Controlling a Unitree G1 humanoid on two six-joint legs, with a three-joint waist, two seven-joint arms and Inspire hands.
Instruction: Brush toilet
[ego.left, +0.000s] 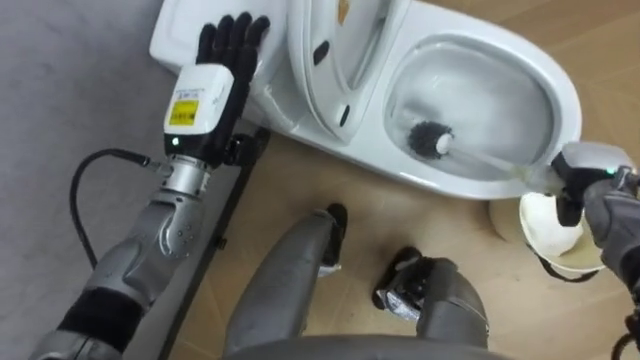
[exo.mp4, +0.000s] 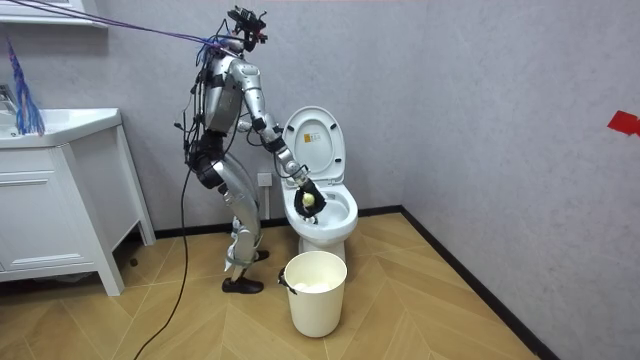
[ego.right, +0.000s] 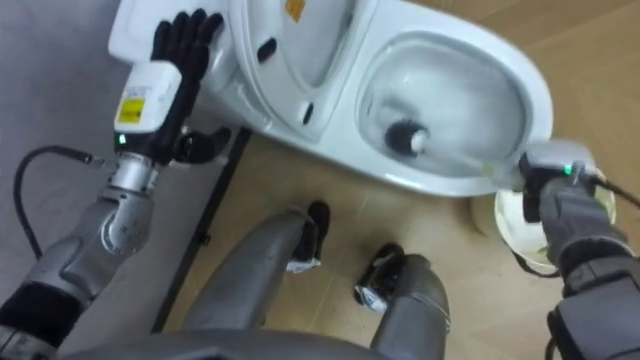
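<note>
We find the robot standing just beside the toilet bowl (ego.left: 552, 80), at its flank, bent forward over it. The seat and lid (ego.left: 330, 50) stand raised behind the bowl, so the basin is open to the work.

The toilet brush (ego.left: 432, 139) is inside the bowl. Its dark bristle head lies low in the basin, toward the rear end, and its pale handle runs up and out over the front part of the rim. The right hand (ego.left: 592, 195) sits at that rim, just outside the bowl, with its fingers wrapped round the handle's end as far as we can make out.

The left hand (ego.left: 222, 60) is behind the bowl, laid flat on the cistern (ego.left: 185, 35) with fingers straight and close together, holding nothing. We judge it to be a brace. A white bucket (exo.mp4: 315, 290) stands on the floor just before the bowl's front, under the right hand.

Assessment: scrubbing is the step in hand, and we cannot tell how much of the basin is done. To do it well, the head should be pressed against the porcelain and swept round the full wall, including up under the rim on the bowl's far side. The handle is gripped at its end, so leverage is poor, and strokes should be short and firm. The head is best held below the rim, to avoid flicking water outside the bowl.
</note>
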